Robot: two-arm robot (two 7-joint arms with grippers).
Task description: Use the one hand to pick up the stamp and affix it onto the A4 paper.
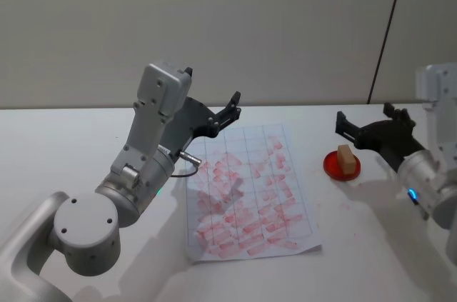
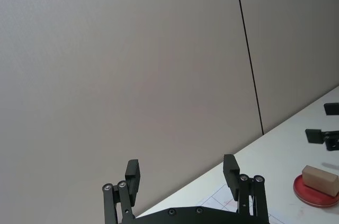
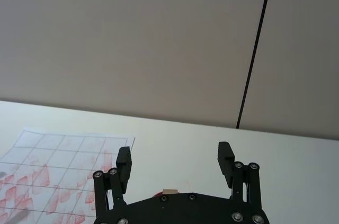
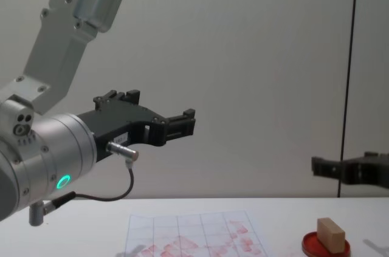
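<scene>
Stamp (image 1: 347, 159): on red pad (image 1: 331, 165), right of paper (image 1: 246, 195).
Right end effector (image 3: 175, 156): wide, empty, near stamp.
Left end effector (image 2: 181, 167): wide, empty, raised near paper's far edge.

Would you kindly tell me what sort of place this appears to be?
Probably a robotics lab test bench: a plain white table against a bare wall, the left gripper and right gripper open above it, and gridded A4 paper covered in red stamp marks.
</scene>
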